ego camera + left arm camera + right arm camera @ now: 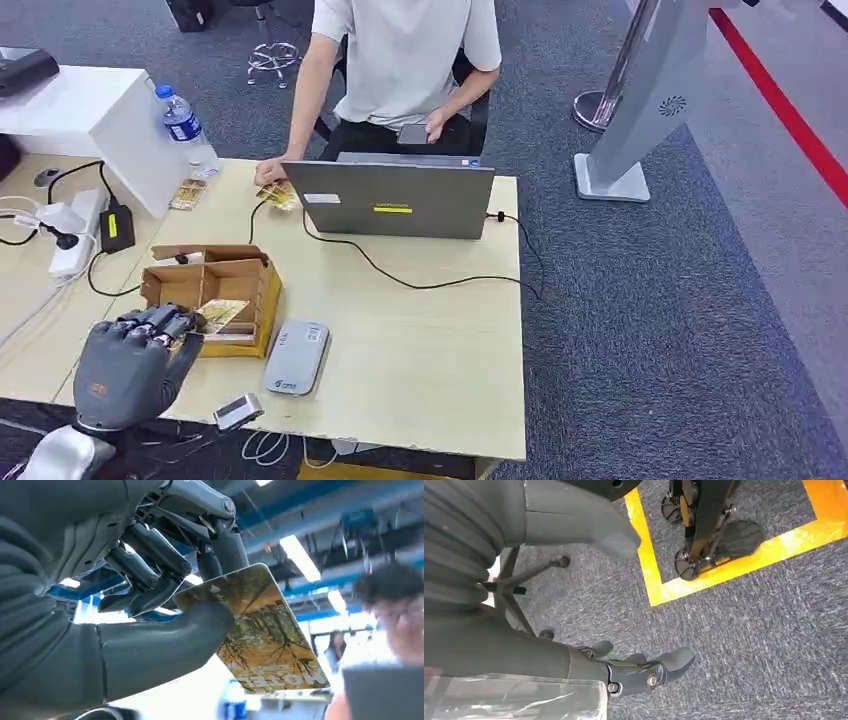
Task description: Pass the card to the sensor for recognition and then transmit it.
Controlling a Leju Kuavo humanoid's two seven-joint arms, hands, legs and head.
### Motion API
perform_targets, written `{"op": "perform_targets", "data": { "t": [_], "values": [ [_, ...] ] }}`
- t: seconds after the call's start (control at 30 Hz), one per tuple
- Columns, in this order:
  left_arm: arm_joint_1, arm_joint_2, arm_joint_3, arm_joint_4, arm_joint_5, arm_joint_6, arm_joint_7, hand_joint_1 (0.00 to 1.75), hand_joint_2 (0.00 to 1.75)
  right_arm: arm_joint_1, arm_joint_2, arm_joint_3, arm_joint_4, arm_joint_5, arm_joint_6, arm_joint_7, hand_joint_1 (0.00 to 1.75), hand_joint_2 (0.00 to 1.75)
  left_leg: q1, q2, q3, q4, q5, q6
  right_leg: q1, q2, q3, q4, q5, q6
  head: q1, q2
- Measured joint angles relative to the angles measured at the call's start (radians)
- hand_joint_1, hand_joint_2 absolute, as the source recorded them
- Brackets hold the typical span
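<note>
The left hand (135, 352) is at the near left corner of the bench (420, 340), raised a little over its surface. It holds the card (222, 316) with an autumn tree picture. In the left wrist view the thick thumb (165, 642) presses on one face of the card (260, 630) and the dark fingers (150, 562) are curled on the other face, so the card is pinched at one end and most of it sticks out free. The card is over the near part of the cardboard box (215, 285), which stands close to the left edge of the bench.

Just beside the box, toward the near edge, lies the grey sensor (297, 357), flat on the bench. A small silver device (238, 411) is mounted on the left arm. At the far edge stands a grey laptop (390, 200), and a person (405, 60) sits behind it.

The right hand (644, 672) hangs over the grey carpet floor (749, 630). Its fingers are loosely bent and apart, and it holds nothing.
</note>
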Motion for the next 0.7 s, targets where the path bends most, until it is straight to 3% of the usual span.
{"op": "perform_targets", "data": {
  "t": [0.07, 0.13, 0.2, 0.37, 0.5, 0.67, 0.7],
  "values": [
    [-0.098, -0.003, -0.005, 0.004, 0.055, -0.043, -0.001, 1.75, 1.75, -0.002, 0.0, 0.0, 0.0, 0.034, 0.005, 0.0, 0.0, 1.75, 0.0, -0.005, -0.001, 0.0, 0.003, 0.001, 0.0, -0.005, 0.0, 0.0, 0.0, 0.0, 0.0, 0.0],
    [-0.313, -0.037, -0.024, 0.093, 0.039, -0.079, 0.013, 1.75, 1.75, -0.01, 0.0, 0.012, 0.001, 0.082, 0.015, 0.0, 0.0, 1.75, 0.0, -0.017, -0.006, 0.001, 0.008, 0.002, 0.0, -0.016, -0.001, 0.0, 0.003, 0.002, 0.0, 0.0],
    [-0.541, -0.086, -0.042, 0.283, -0.015, -0.052, 0.027, 1.75, 1.75, -0.033, -0.001, 0.035, 0.002, 0.131, 0.024, 0.0, 0.0, 1.75, 0.0, -0.02, -0.008, 0.0, 0.014, -0.001, 0.0, -0.021, -0.003, 0.0, 0.008, -0.002, 0.003, 0.0],
    [-0.933, -0.195, -0.094, 0.735, -0.104, 0.034, 0.064, 1.75, 1.75, -0.062, -0.003, 0.08, 0.007, 0.183, 0.031, 0.02, 0.0, 1.75, 0.0, -0.012, -0.014, 0.001, 0.022, 0.001, 0.0, -0.011, -0.006, 0.0, 0.02, 0.001, 0.004, 0.0],
    [-1.11, -0.25, -0.11, 1.013, -0.129, 0.053, 0.09, 1.75, 1.75, -0.07, -0.003, 0.106, 0.013, 0.202, 0.036, 0.04, 0.0, 1.75, 0.0, -0.003, -0.016, 0.001, 0.022, 0.001, -0.001, -0.002, -0.01, -0.001, 0.024, 0.002, 0.003, 0.0],
    [-1.218, -0.295, -0.127, 1.224, -0.143, 0.067, 0.093, 1.75, 1.75, -0.077, -0.003, 0.123, 0.018, 0.202, 0.035, 0.058, 0.0, 1.75, 0.0, -0.002, -0.017, 0.001, 0.022, 0.001, -0.001, -0.001, -0.011, -0.001, 0.023, 0.002, 0.003, 0.0],
    [-1.228, -0.3, -0.128, 1.247, -0.144, 0.073, 0.093, 0.0, 1.75, -0.079, -0.003, 0.124, 0.019, 0.202, 0.033, 0.061, 0.0, 1.75, 0.0, -0.002, -0.017, 0.001, 0.022, 0.001, -0.001, -0.001, -0.012, -0.001, 0.023, 0.002, 0.003, 0.0]
  ]
}}
